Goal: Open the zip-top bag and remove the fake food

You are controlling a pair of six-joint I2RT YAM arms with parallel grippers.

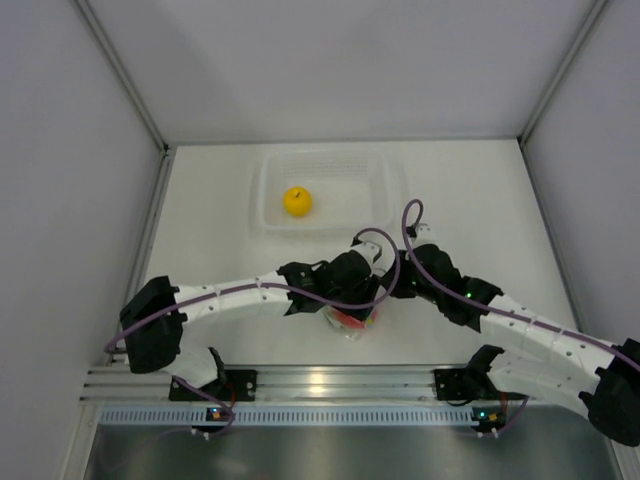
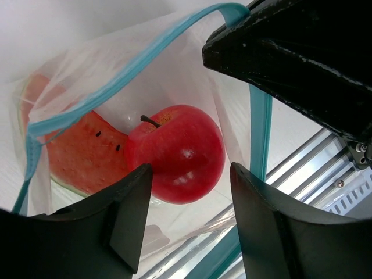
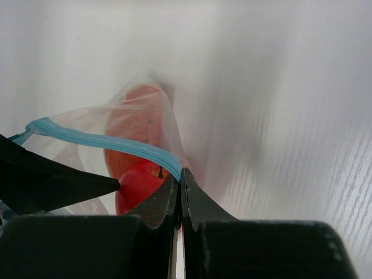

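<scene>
Red apple (image 2: 177,154) sits inside the zip-top bag (image 2: 145,81).

You can see a clear rectangular tray (image 1: 345,175) standing at the far middle of the white table (image 1: 215,225); its floor seems ribbed, but the view is not sharp. A metal rail (image 1: 330,382) runs along the near edge, and grey walls (image 1: 60,200) close the left and right sides.

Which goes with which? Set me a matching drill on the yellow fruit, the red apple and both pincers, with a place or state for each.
Things:
1. yellow fruit
2. red apple
3. left pincer
4. right pincer

Place or state:
A. clamped on the teal strip of the zip-top bag
B. in the clear tray
C. fingers apart, gripping nothing
D. inside the zip-top bag

Pairs: 1-B, 2-D, 3-C, 4-A
</scene>
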